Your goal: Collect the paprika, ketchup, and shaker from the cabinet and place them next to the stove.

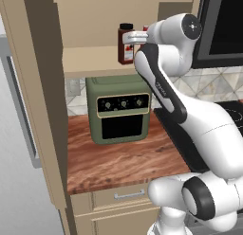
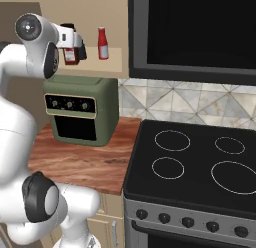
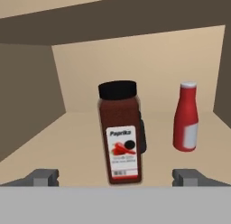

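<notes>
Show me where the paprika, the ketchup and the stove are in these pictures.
paprika [image 3: 121, 142]: hand view, on the white label of the jar.
ketchup [image 3: 185, 123]: hand view, on the red body of the bottle.
stove [image 2: 197, 164]: right base view, on the bare black glass between the burner rings.

paprika label: the paprika [image 3: 119, 133] jar carries a white label reading "Paprika" above a picture of red peppers; the smaller print and barcode beneath are too fine to read.
ketchup label: at 3 o'clock from the jar, the ketchup [image 3: 186, 117] bears a pale band, no legible wording.
</notes>
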You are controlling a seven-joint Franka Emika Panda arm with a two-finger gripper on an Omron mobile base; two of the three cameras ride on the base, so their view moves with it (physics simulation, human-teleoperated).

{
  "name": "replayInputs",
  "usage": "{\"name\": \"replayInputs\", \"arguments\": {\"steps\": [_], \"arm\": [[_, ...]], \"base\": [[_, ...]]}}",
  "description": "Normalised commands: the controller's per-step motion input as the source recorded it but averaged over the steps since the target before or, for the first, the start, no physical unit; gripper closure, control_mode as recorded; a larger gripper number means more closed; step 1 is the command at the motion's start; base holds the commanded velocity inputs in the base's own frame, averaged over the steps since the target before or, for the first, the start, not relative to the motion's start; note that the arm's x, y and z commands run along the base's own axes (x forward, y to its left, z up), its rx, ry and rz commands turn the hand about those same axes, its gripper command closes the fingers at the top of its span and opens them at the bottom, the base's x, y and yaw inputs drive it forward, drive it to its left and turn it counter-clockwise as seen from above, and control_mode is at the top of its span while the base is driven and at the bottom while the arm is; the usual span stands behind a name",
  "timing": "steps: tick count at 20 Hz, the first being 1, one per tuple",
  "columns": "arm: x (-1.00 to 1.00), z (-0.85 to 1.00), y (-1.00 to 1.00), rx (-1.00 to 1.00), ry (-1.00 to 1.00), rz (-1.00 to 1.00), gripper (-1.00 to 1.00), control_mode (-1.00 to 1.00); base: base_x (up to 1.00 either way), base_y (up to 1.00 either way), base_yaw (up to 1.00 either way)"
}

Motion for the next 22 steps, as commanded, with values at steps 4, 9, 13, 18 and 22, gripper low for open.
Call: {"name": "replayInputs", "arguments": {"steps": [4, 9, 13, 18, 22], "arm": [[0.06, 0.0, 0.0, 0.0, 0.0, 0.0, -1.0, -1.0], [0.03, 0.0, 0.0, 0.0, 0.0, 0.0, -1.0, -1.0], [0.09, 0.0, 0.0, 0.0, 0.0, 0.0, -1.0, -1.0], [0.1, 0.0, 0.0, 0.0, 0.01, 0.0, -1.0, -1.0], [0.09, 0.0, 0.0, 0.0, 0.01, 0.0, -1.0, -1.0]], "base": [[0.0, 0.0, 0.0], [0.0, 0.0, 0.0], [0.0, 0.0, 0.0], [0.0, 0.0, 0.0], [0.0, 0.0, 0.0]]}}
